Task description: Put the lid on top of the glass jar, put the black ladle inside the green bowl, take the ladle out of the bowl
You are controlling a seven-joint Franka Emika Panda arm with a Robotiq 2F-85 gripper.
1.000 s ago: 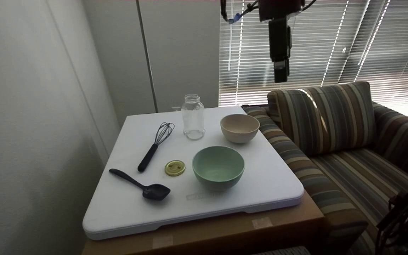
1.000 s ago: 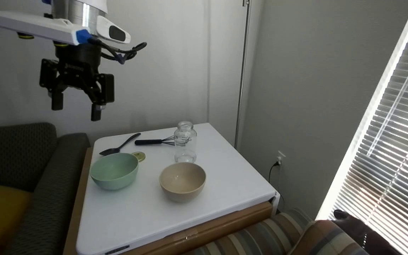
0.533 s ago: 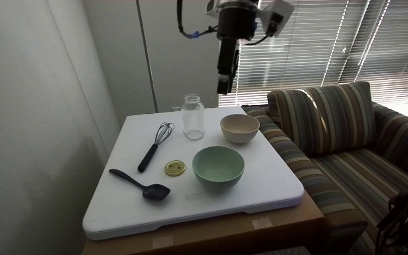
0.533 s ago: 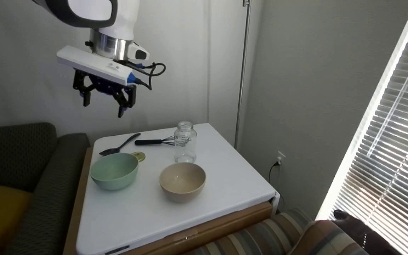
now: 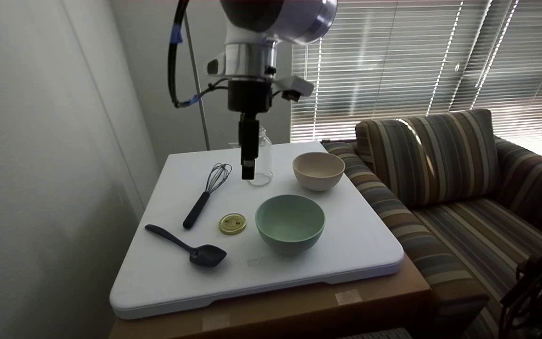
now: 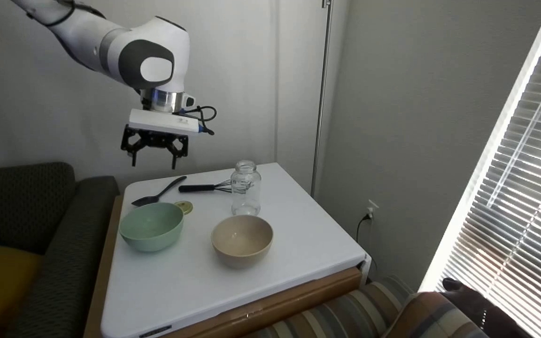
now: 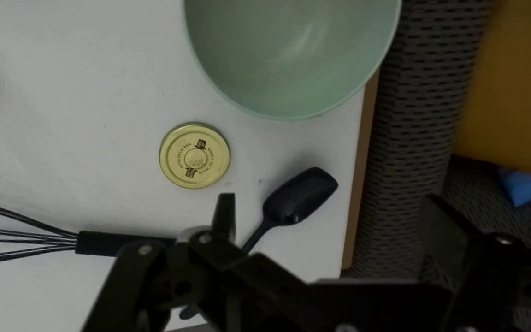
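The yellowish lid [image 5: 232,223] lies flat on the white table, beside the green bowl [image 5: 291,245]; both also show in the wrist view, the lid [image 7: 195,156] below the bowl [image 7: 293,69]. The clear glass jar [image 6: 246,190] stands upright with its mouth uncovered; in an exterior view my gripper partly hides the jar [image 5: 265,162]. The black ladle [image 5: 207,255] lies on the table, its scoop [image 7: 300,196] near the lid; my gripper covers part of its handle in the wrist view. My gripper [image 6: 154,165] is open and empty, above the table on the ladle and whisk side.
A black whisk [image 5: 198,209] lies beside the ladle and lid. A smaller cream bowl [image 6: 242,256] stands near the jar and green bowl. A wall [image 6: 233,94] rises behind the table. A striped armchair [image 5: 421,160] and a dark sofa [image 6: 78,225] border the table.
My gripper has come down toward the table and moved across it, toward the whisk and ladle side. It stays open. The objects on the table have not moved.
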